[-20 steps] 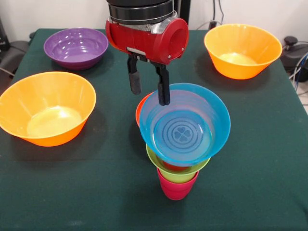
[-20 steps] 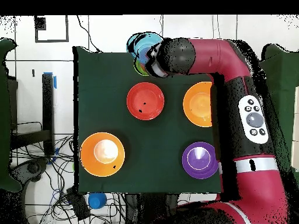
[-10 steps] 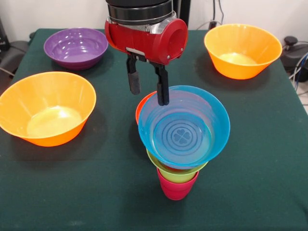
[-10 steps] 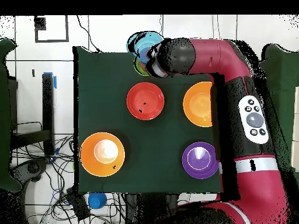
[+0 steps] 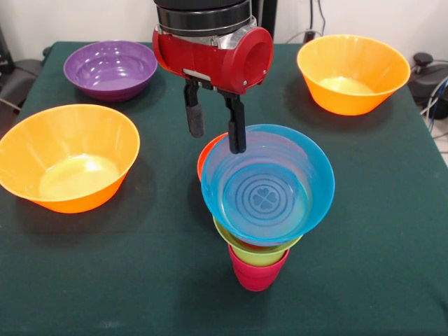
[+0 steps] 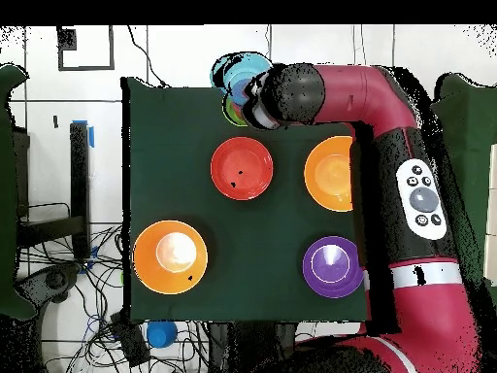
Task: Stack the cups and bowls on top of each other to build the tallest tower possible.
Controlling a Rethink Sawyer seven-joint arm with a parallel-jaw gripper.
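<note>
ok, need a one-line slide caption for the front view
Sawyer gripper, fingers open, at the rim of a blue bowl topping a lime green bowl and crimson cup.

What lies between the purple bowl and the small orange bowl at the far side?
In the front view, only the end effector hangs between the purple bowl and orange bowl.

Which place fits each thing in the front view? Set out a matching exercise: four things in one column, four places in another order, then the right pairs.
Things:
1. purple bowl
2. blue bowl
3. crimson cup
4. gripper

Places:
A. bottom of the tower
B. top of the tower
C. far left corner of the table
D. above the blue bowl's far rim, jaws apart

Pairs: 1-C, 2-B, 3-A, 4-D
</note>
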